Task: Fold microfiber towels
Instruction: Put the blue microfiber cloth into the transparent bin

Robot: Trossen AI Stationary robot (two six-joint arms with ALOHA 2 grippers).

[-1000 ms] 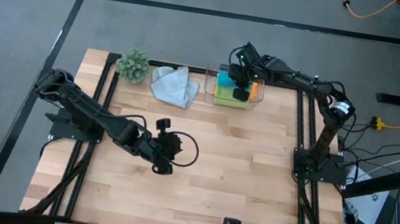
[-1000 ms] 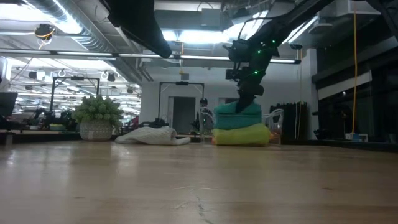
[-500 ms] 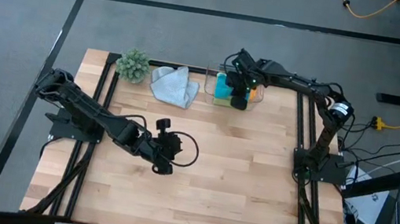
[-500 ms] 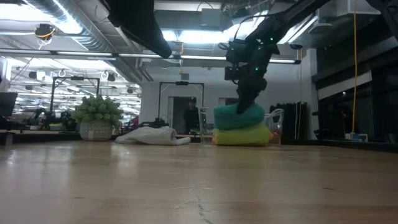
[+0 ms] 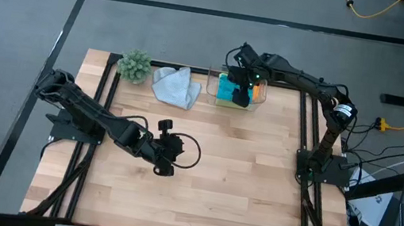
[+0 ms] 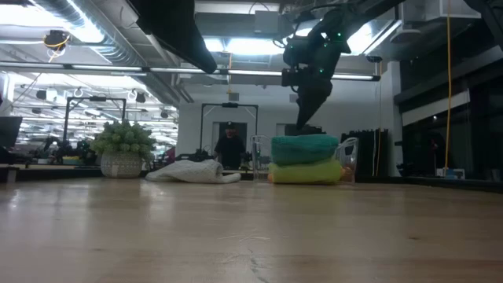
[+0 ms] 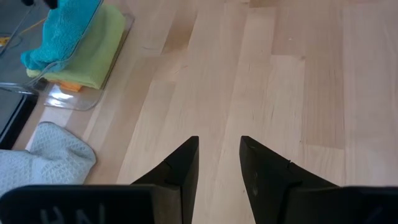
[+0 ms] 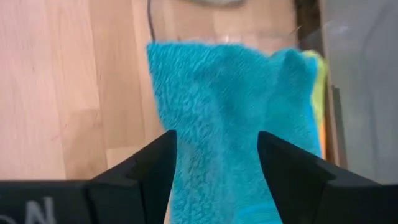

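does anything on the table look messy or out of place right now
One thing: the grey towel lies crumpled and unfolded between the plant and the clear box. The turquoise towel, lime towel and orange towel are stacked in that box, with the right gripper open just above them.

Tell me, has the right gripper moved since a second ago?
Yes. The right gripper has lifted clear of the turquoise towel; in the low view it was pressed into the stack, and now hangs open above it. The plant gives the fixed reference.

Robotics lab, framed workbench (image 5: pixel 201 169), exposed ducts (image 6: pixel 102 35)
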